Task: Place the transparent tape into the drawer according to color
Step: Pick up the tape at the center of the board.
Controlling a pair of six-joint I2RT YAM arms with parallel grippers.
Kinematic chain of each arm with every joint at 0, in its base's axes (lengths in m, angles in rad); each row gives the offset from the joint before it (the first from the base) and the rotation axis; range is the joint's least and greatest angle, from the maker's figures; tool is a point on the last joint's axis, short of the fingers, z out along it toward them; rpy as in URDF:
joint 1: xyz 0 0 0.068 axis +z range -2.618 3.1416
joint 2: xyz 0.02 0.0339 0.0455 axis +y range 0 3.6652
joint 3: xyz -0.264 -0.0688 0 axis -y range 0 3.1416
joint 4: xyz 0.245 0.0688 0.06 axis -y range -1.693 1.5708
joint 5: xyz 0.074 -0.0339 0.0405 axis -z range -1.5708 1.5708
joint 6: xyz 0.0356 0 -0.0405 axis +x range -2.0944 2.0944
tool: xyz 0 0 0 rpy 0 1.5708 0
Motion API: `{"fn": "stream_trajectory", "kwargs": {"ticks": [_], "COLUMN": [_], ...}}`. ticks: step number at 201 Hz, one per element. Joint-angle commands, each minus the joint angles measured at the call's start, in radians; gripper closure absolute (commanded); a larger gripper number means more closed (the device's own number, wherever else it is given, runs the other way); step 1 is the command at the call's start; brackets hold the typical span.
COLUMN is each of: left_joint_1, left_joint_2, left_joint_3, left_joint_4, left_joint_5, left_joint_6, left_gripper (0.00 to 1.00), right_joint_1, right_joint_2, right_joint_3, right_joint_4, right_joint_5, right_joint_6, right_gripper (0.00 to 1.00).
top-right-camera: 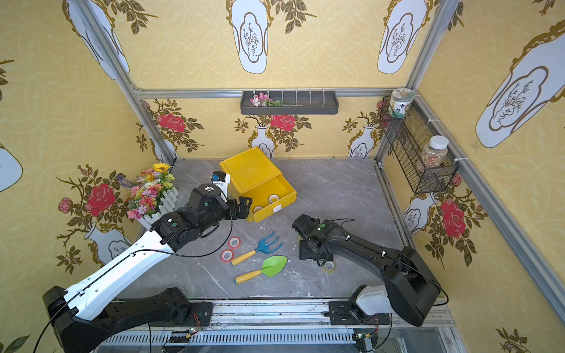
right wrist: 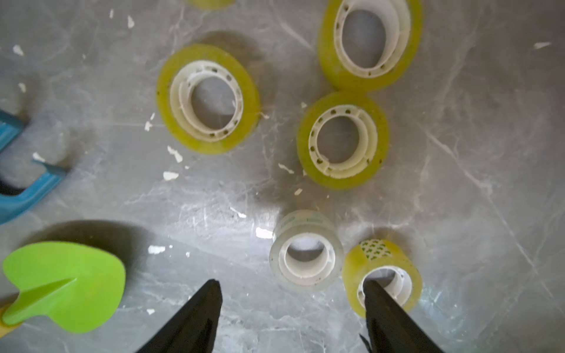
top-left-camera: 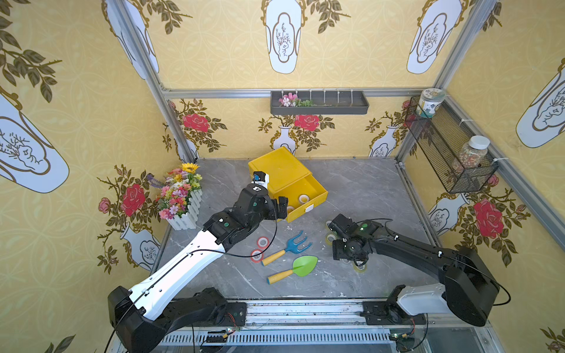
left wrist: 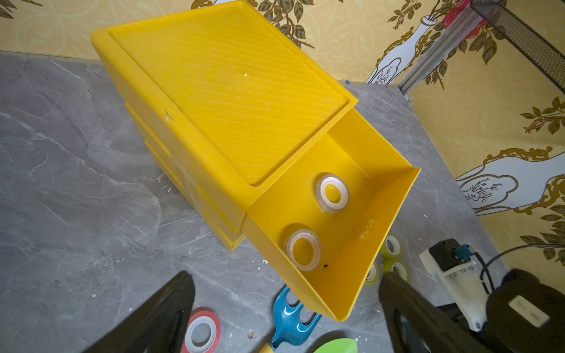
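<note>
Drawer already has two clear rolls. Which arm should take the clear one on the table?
Right. The right pincer hangs open over the clear roll, which lies between its fingertips in the wrist view. The left pincer, open and empty, is by the drawer, farther away.

No legible txt, jar [top-left-camera: 429, 104] label too small to read, yellowish tape roll [right wrist: 354, 269] tab print unclear

Overhead pair shares table [top-left-camera: 367, 189] — wrist views close.
</note>
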Motion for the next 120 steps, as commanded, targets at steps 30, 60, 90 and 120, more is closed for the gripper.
{"fn": "stream_trajectory", "kwargs": {"ticks": [30,60,90,120], "left_joint_1": [0.001,0.001,0.001,0.001], "left_joint_2": [0.009,0.008,0.011,0.012], "left_joint_3": [-0.014,-0.015,-0.018,-0.021], "left_joint_4": [0.024,0.026,0.028,0.029], "left_joint_5": [-0.003,-0.004,-0.001,0.001], "left_joint_6": [0.011,0.012,0.013,0.013], "left_gripper": [0.00,0.00,0.00,0.00], "right_joint_1": [-0.035,-0.035,-0.036,-0.035], "right_joint_2": [0.088,0.119,0.129,0.131], "right_joint_3": [0.009,-0.002,-0.025,-0.042], "right_joint_4": [0.084,0.093,0.093,0.106], "right_joint_5": [-0.011,-0.014,-0.005,-0.019], "right_joint_6": [-0.059,-0.058,-0.053,-0.046], "right_gripper": [0.28,0.29,0.29,0.33]}}
